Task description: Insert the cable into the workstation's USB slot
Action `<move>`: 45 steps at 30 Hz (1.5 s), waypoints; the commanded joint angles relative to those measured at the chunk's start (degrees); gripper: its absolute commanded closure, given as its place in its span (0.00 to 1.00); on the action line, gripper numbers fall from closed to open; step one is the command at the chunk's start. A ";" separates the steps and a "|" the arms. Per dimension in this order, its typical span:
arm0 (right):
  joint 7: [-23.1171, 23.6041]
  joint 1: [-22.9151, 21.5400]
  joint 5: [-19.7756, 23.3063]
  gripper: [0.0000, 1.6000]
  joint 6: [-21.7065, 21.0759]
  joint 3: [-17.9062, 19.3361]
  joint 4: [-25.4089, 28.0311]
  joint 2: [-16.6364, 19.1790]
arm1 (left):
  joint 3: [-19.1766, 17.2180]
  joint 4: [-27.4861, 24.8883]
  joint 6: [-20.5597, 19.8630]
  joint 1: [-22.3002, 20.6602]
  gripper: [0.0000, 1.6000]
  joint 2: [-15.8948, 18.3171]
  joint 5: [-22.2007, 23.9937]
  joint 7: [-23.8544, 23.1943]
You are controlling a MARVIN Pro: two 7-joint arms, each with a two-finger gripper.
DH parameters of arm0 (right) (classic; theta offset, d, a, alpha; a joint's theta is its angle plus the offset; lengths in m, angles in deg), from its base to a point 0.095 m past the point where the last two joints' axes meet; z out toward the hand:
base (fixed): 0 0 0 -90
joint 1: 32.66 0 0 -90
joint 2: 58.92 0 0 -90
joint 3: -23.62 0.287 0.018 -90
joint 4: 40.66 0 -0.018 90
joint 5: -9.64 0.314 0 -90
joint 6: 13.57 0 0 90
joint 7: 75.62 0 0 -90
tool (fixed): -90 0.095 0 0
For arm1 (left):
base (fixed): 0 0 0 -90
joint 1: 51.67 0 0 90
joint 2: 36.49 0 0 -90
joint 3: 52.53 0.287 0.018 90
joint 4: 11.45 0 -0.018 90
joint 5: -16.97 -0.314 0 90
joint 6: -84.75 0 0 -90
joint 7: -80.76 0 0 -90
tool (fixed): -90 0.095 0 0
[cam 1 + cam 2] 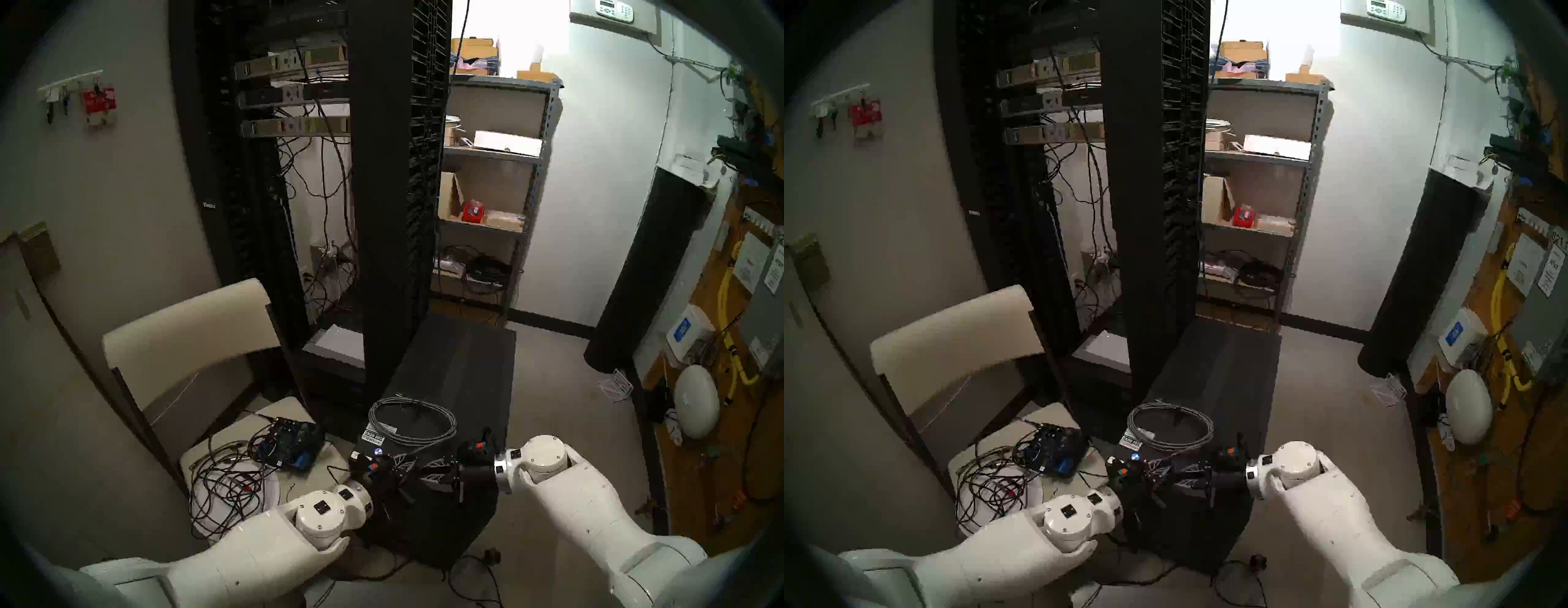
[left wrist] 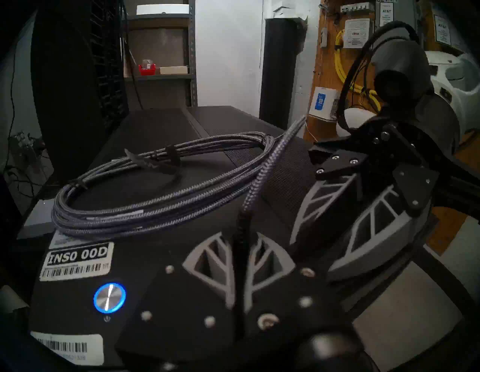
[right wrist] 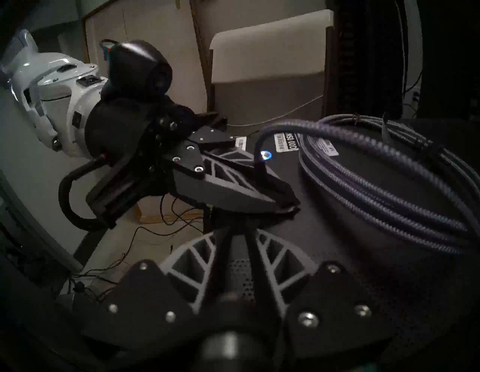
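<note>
Most of the cable [image 2: 145, 202] lay coiled on top of the workstation [image 2: 166, 124] near its front edge, with one free strand pinched in the left gripper [image 2: 240, 244], so plugging into a USB slot looked not yet done; no plug or slot showed. Both arms reached low over the front edge, tips nearly meeting. The right gripper [image 3: 237, 241] stood slightly parted, holding nothing visible.

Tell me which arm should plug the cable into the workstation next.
Right, probably. The left gripper is already shut on the cable near its free end, above the workstation. The right gripper holds nothing yet, but is open close by to take the cable over.
</note>
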 commanded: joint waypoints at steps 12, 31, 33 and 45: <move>-1.21 2.33 0.96 0.41 -0.31 2.14 7.79 0.81 | -0.71 0.26 -0.57 -0.38 1.00 0.34 0.55 0.74; -2.21 0.01 0.80 0.36 1.94 3.01 4.88 -1.61 | -0.32 0.54 -0.64 -0.68 1.00 0.15 0.48 0.70; -1.91 -0.35 0.84 0.40 2.49 2.92 4.14 -1.86 | -0.26 0.51 -0.63 -0.70 1.00 0.14 0.46 0.71; -0.97 -0.69 1.05 0.50 3.58 3.14 3.70 -3.09 | -0.10 0.49 -0.64 -0.76 1.00 0.07 0.47 0.80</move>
